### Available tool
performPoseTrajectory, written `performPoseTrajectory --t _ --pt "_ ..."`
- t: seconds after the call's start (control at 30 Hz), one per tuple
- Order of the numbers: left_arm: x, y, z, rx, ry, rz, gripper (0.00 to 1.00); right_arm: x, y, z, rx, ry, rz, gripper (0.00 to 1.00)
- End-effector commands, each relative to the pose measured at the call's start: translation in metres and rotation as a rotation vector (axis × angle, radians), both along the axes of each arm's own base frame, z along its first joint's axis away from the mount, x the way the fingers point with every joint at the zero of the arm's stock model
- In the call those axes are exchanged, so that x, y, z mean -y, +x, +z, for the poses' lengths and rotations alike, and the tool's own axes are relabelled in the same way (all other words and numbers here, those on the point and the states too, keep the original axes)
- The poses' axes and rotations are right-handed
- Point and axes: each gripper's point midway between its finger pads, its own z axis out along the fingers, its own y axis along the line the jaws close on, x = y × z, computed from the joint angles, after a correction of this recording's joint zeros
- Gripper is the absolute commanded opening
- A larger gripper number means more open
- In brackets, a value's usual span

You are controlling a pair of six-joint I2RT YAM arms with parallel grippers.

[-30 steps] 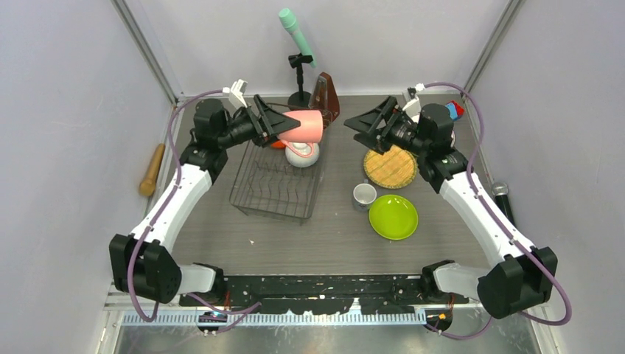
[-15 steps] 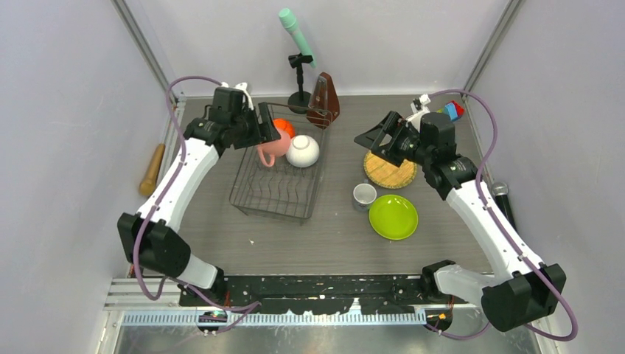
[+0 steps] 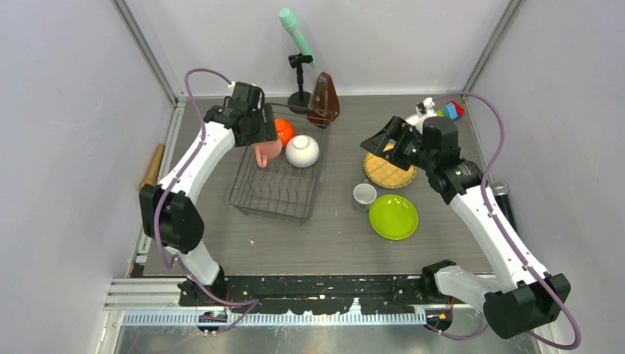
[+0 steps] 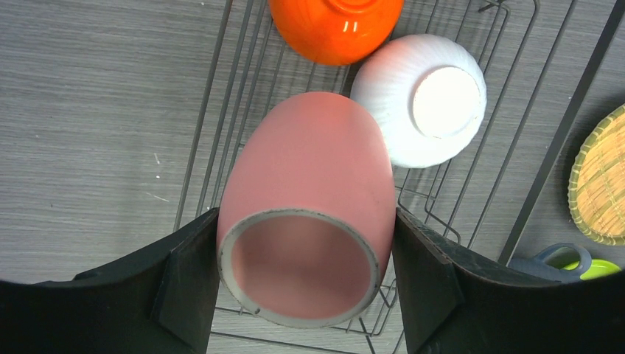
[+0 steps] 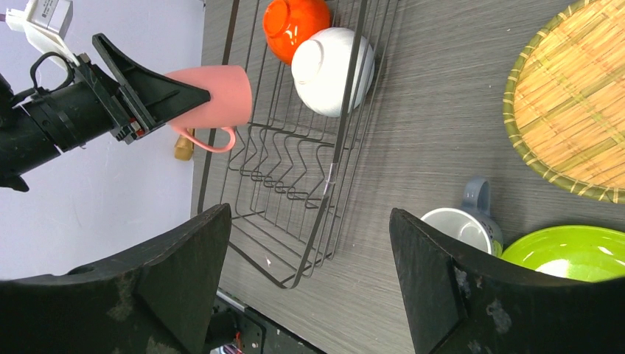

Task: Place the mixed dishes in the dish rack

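Left wrist, end effector gripping pink mug, seemingly above rack

No legible text, brand, number or sign appears in any view. A white module on the left arm, far left in the right wrist view, carries dark print; its characters are too small to read.

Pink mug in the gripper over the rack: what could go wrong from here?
1. The left gripper pinches the pink mug by its smooth sides above the dish rack; it might slip and drop.
2. The white bowl and orange bowl sit close by; lowering could knock them.
3. Its handle hangs down and may snag a wire.
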Motion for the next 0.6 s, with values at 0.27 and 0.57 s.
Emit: performPoseTrajectory --t 0.27,0.57 --pt "0.022 0.044 0.024 0.121 -0.04 -0.029 0.0 0.001 0.002 0.02 0.08 -0.006 0.006 0.84" --pt "0.018 0.053 -0.006 0.085 -0.008 0.007 0.0 0.006 -0.002 0.014 0.081 -0.018 -0.011 0.84"
